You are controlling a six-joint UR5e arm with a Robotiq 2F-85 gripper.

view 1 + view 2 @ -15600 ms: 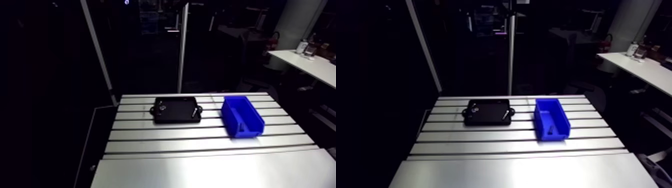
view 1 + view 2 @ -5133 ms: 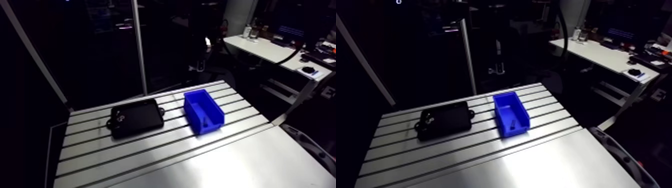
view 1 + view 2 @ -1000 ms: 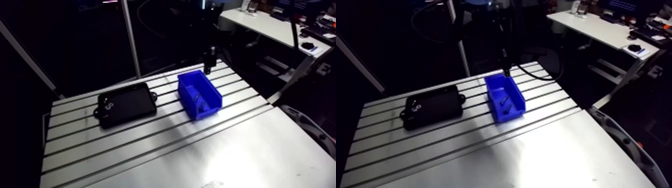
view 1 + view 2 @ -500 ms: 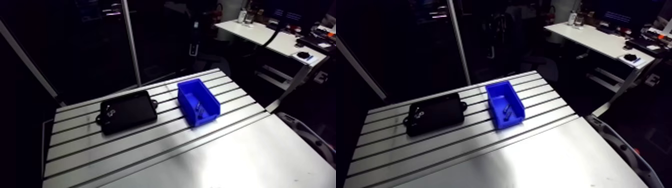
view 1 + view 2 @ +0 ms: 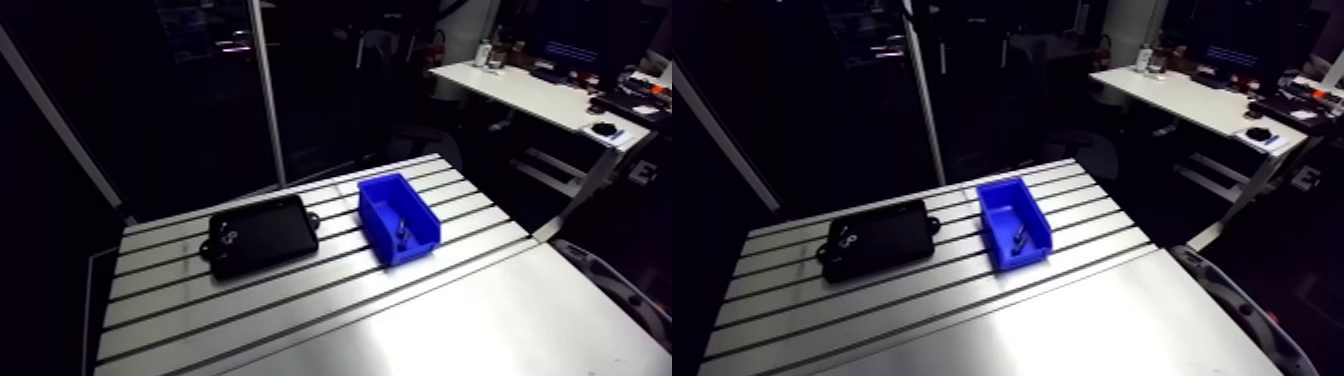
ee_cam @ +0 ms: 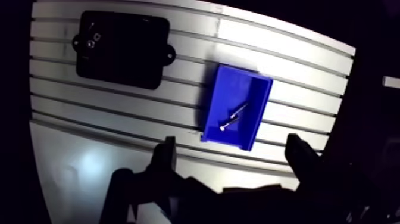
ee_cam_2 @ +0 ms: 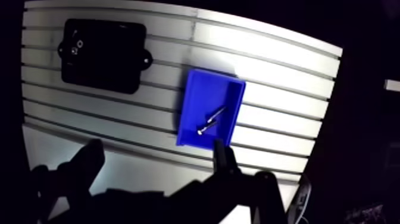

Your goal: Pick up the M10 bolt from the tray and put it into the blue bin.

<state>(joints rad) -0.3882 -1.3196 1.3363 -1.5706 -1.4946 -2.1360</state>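
The blue bin (image 6: 237,106) stands on the slotted table beside the black tray (image 6: 122,47). Two slim silver bolts (image 6: 232,117) lie inside the bin, near its middle; I cannot tell which is the M10. In the wrist view my gripper (image 6: 233,156) hangs high above the table, open, with nothing between its fingers (image 6: 166,158); the bin's near end lies far below the gap. In the arm view the bin (image 5: 398,218) sits right of the tray (image 5: 262,233), and the gripper does not show there.
Small round silver parts (image 6: 92,39) lie in one corner of the tray. The table's smooth unslotted plate (image 5: 420,330) stretches in front of the bin and tray. The table edge (image 6: 348,89) runs a short way beyond the bin.
In the earliest frames a bolt lay in the tray and one piece in the bin; now the bin holds two. Just before, the gripper hung over the bin's far end, then rose out of the arm view.
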